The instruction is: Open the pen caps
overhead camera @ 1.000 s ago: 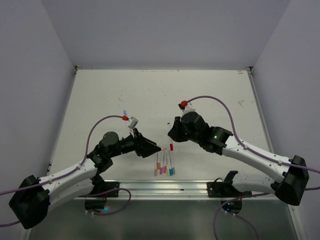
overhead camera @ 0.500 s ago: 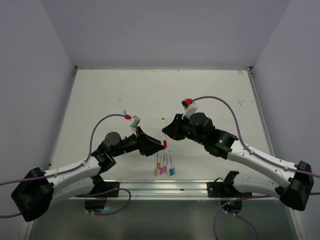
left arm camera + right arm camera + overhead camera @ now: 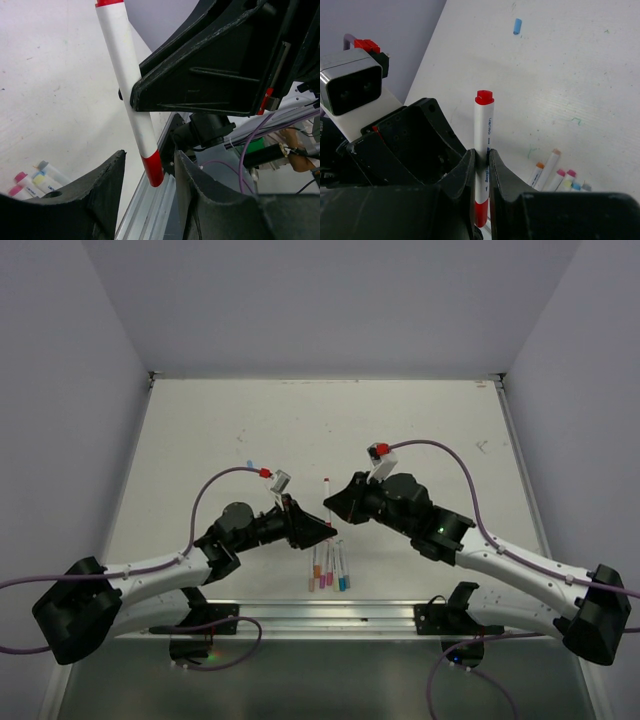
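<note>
My right gripper [image 3: 481,167] is shut on the white barrel of a red-ended pen [image 3: 483,130] and holds it above the table; it also shows in the top view [image 3: 327,502]. The pen's red cap [image 3: 152,170] hangs between the jaws of my left gripper [image 3: 150,175], which stand open on either side without touching it. In the top view my left gripper [image 3: 322,530] meets the pen's near end. Several more capped pens [image 3: 330,568] lie side by side on the table below, also visible in the right wrist view [image 3: 555,172].
A loose blue cap [image 3: 250,464] lies on the table at the left, also seen in the right wrist view [image 3: 517,26]. A metal rail [image 3: 330,615] runs along the near table edge. Purple cables [image 3: 450,455] arc over both arms.
My right gripper has carried the pen left and a little away from the pen row. My left gripper has moved right and up, so its open jaws now flank the pen's red cap.
</note>
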`<state>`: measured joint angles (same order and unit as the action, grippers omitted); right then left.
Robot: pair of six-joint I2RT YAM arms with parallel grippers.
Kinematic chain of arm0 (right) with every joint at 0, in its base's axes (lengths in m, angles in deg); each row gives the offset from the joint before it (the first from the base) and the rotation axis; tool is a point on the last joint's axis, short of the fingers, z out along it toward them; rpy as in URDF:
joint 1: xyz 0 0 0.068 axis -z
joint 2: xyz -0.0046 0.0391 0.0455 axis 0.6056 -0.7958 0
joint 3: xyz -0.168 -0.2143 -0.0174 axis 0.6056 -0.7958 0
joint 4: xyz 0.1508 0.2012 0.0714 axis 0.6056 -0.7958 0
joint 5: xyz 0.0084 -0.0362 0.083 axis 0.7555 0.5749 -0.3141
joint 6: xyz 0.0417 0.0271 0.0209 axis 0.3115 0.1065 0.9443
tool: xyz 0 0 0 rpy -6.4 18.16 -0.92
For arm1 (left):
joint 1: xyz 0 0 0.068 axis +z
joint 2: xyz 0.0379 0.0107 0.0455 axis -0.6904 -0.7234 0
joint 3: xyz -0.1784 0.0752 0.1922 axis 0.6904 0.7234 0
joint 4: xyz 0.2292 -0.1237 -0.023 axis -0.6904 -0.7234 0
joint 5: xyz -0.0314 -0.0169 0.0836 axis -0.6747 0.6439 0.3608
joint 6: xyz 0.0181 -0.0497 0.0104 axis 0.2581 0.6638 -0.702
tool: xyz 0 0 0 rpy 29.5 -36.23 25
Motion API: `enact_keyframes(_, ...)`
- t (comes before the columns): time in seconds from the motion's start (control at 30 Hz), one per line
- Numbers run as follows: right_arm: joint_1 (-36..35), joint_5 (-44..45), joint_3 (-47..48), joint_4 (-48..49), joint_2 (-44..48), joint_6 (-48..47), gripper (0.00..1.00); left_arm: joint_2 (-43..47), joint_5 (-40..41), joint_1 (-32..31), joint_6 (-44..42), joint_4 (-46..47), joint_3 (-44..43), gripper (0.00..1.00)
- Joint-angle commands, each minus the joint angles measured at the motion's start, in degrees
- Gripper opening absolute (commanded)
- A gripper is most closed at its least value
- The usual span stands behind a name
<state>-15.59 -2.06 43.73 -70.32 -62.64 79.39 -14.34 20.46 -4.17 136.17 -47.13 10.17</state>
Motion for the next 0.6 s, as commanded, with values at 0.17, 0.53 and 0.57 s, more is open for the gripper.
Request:
enact_keyframes(0.17,0.1,2.7,-1.7,5.0,3.2,1.6,0.0,-0.8,2.3,-1.3,0.5,4.6,-2.6,0.38)
enact_keyframes(0.53,0.2,4.1,-4.3,8.4,4.5,3.1,0.0,-1.2,2.8,-2.2,0.3,4.2,-3.1,0.05)
enact_keyframes(0.57,0.1,3.9,-4.5,8.5,4.6,3.1,0.0,-1.0,2.9,-2.2,0.3,4.0,-3.3,0.0)
